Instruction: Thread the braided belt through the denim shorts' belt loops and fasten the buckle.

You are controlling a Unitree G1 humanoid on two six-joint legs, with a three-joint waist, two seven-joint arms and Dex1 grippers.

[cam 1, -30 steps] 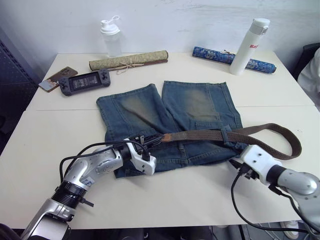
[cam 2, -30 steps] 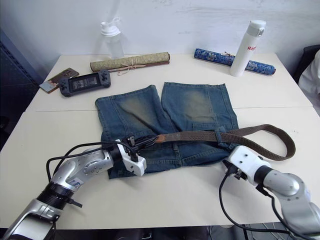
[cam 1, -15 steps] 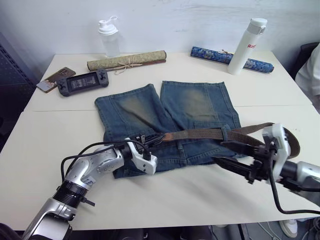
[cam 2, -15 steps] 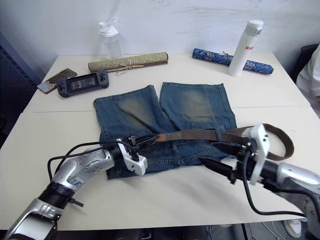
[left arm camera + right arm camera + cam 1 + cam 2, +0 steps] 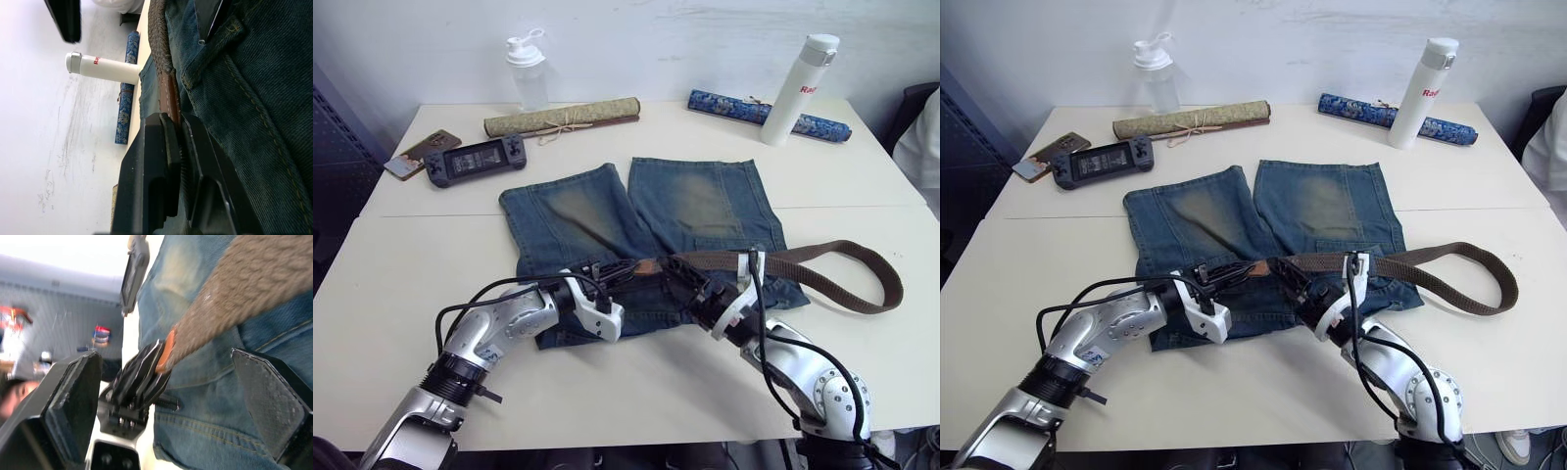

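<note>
The denim shorts [image 5: 636,220] lie flat mid-table, waistband toward me. The braided belt [image 5: 822,262] runs along the waistband and curls into a loop on the right. My left gripper [image 5: 607,274] is shut on the belt's brown leather end [image 5: 168,100]; the buckle is hidden at its fingers. A belt loop [image 5: 217,46] sits beside the strap. My right gripper [image 5: 677,276] is open just right of the left one. Its fingers [image 5: 73,396] stand on either side of the strap [image 5: 244,289], apart from it.
Along the table's far edge stand a white bottle [image 5: 798,88], a blue patterned roll [image 5: 769,116], a rolled tan mat [image 5: 563,117] and a clear bottle [image 5: 529,73]. A game console [image 5: 478,159] and a phone [image 5: 421,155] lie far left. A person's sleeve [image 5: 922,127] shows at right.
My right arm has swung from the table's right side leftward over the shorts, ending with its open fingers around the belt near the left gripper. The left gripper holds as before.
</note>
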